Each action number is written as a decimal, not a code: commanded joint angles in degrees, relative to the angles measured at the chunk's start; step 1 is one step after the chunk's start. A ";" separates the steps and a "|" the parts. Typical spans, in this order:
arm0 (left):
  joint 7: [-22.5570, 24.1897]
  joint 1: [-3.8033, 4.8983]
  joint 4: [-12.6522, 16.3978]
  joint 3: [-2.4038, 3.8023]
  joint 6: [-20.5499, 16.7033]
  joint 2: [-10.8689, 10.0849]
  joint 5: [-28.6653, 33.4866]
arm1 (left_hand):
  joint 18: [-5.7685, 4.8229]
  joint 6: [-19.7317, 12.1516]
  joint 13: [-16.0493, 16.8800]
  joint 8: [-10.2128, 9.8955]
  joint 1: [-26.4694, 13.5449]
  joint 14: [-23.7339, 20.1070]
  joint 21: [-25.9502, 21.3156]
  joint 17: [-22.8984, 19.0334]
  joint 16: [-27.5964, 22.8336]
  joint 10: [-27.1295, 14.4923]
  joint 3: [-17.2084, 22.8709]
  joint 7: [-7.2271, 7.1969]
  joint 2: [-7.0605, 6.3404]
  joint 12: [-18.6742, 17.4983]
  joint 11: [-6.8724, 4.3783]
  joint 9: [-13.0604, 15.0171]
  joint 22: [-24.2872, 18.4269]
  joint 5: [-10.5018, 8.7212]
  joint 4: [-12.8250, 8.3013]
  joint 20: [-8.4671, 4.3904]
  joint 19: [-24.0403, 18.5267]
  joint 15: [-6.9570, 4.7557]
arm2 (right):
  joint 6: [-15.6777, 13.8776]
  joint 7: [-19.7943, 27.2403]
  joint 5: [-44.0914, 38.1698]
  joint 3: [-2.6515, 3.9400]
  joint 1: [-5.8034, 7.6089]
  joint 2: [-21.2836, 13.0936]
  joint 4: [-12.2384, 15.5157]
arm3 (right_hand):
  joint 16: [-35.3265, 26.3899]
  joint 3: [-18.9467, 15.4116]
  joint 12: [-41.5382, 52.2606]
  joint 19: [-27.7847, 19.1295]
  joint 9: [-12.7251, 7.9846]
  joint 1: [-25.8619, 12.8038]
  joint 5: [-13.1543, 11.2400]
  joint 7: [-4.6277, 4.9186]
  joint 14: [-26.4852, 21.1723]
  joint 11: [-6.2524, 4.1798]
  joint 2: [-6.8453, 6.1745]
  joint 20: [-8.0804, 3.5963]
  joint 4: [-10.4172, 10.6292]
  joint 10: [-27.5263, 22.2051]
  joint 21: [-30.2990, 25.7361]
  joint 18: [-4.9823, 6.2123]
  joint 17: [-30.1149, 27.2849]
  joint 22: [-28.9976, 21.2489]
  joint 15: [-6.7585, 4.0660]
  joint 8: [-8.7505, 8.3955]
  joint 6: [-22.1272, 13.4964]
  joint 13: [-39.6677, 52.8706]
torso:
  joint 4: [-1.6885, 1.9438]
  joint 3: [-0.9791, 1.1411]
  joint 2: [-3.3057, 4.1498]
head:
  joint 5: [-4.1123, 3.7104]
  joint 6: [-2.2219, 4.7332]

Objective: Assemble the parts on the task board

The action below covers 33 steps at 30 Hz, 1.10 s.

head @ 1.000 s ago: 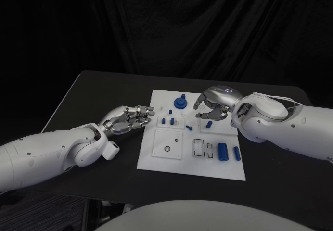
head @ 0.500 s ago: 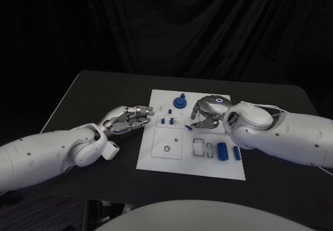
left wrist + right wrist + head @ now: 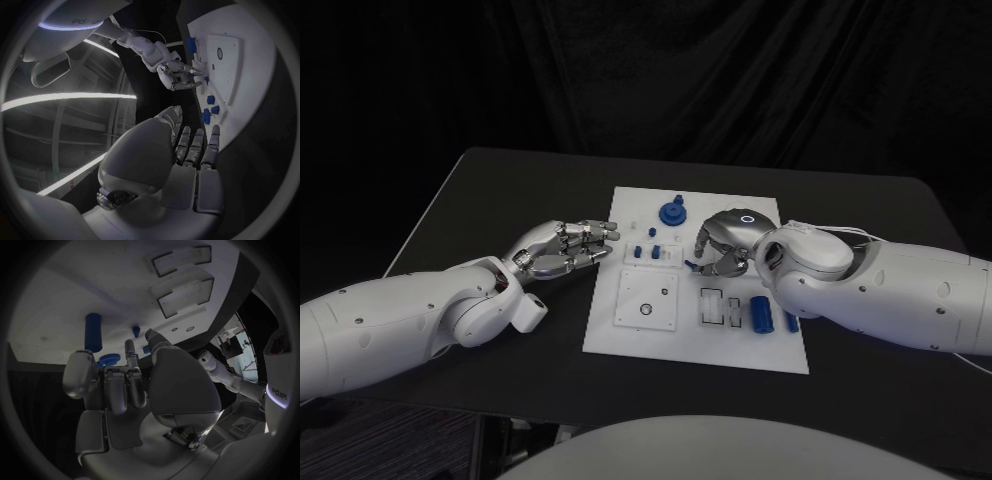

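The white task board (image 3: 678,330) lies in the middle of the table. My right hand (image 3: 724,240) hovers over its centre, fingers pointing down at a small blue part (image 3: 691,265); whether they grip it is hidden. The left wrist view shows the right hand (image 3: 178,77) with fingertips above the task board (image 3: 247,85). A blue gear with a post (image 3: 674,211) stands at the board's far edge, also seen past the fingers (image 3: 128,375) as the blue gear (image 3: 109,360). My left hand (image 3: 568,247) hovers beside the board's left edge, fingers curled, holding nothing.
Small blue pegs (image 3: 646,252) stand in the board left of my right hand. A blue cylinder (image 3: 762,313) lies at the board's near right beside two rectangular slots (image 3: 715,306). A round hole plate (image 3: 648,305) sits at the near left.
My right hand has moved a little left, nearer and down over the board, closer to the small blue part in the middle. The left hand has stayed still.
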 commanded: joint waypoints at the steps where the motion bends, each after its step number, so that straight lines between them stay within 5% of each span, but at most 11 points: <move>1: 0.76 -0.13 0.07 0.05 0.73 0.09 0.39 | -0.90 -0.26 -0.04 0.34 0.00 0.05 0.30 0.07 0.26 -0.24 0.32 0.06 0.53 0.15 0.09 -0.05 -0.05 0.35 -0.11 0.17 0.37 0.51 | 1.15 -1.80 -1.82 0.03 -0.45 0.28 -0.26 | 0.08 -0.34 0.15 -0.51 0.06 -0.41 0.36 -0.03 5.93 -0.20 0.39 -0.08 -0.03 5.95 -0.42 0.25 14.91 8.91 -0.24 -0.36 -0.31 15.07 | 0.00 -0.06 -0.04 | -0.02 0.00; 16: 0.51 -0.18 -0.12 0.05 1.05 0.23 0.39 | -0.95 -0.31 -0.05 0.33 -0.06 0.02 0.27 0.06 0.29 -0.31 0.37 0.09 0.57 0.16 0.13 -0.07 -0.12 0.37 -0.08 0.17 0.40 0.56 | 0.91 -1.91 -2.31 0.03 -1.88 1.92 -1.81 | -0.31 -0.03 0.12 -1.33 0.66 0.07 5.41 -0.31 5.45 -0.42 1.49 -0.10 -0.53 5.82 -1.43 0.55 13.92 8.53 -0.38 -0.40 0.30 14.93 | 0.05 -0.05 -0.05 | -0.15 0.00; 25: 0.35 -0.26 -0.22 0.05 1.28 0.31 0.39 | -0.97 -0.33 -0.05 0.33 -0.08 -0.01 0.25 0.06 0.27 -0.34 0.38 0.10 0.57 0.15 0.14 -0.07 -0.21 0.37 -0.07 0.17 0.37 0.57 | 1.98 -1.83 -2.33 0.03 -2.14 2.64 -2.66 | -0.45 3.21 0.05 -1.81 1.53 2.08 15.26 -0.71 5.31 -0.87 1.66 -0.45 -2.75 5.55 -1.96 0.71 13.65 8.31 -0.78 -0.34 1.16 14.65 | -0.01 -0.09 -0.04 | -0.13 0.00; 33: 0.28 -0.32 -0.27 0.05 1.42 0.39 0.39 | -1.00 -0.36 -0.05 0.32 -0.11 -0.03 0.23 0.06 0.28 -0.36 0.40 0.12 0.58 0.19 0.16 -0.08 -0.25 0.37 -0.06 0.16 0.38 0.59 | 3.86 -2.13 -2.33 0.03 -2.28 2.67 -2.45 | -0.48 3.57 -0.02 -1.94 1.70 0.89 13.99 -0.41 5.29 -0.62 0.67 -0.38 -3.00 5.30 -2.06 0.70 13.62 8.27 -0.60 -0.78 0.66 14.39 | 0.08 -0.06 -0.02 | -0.29 0.00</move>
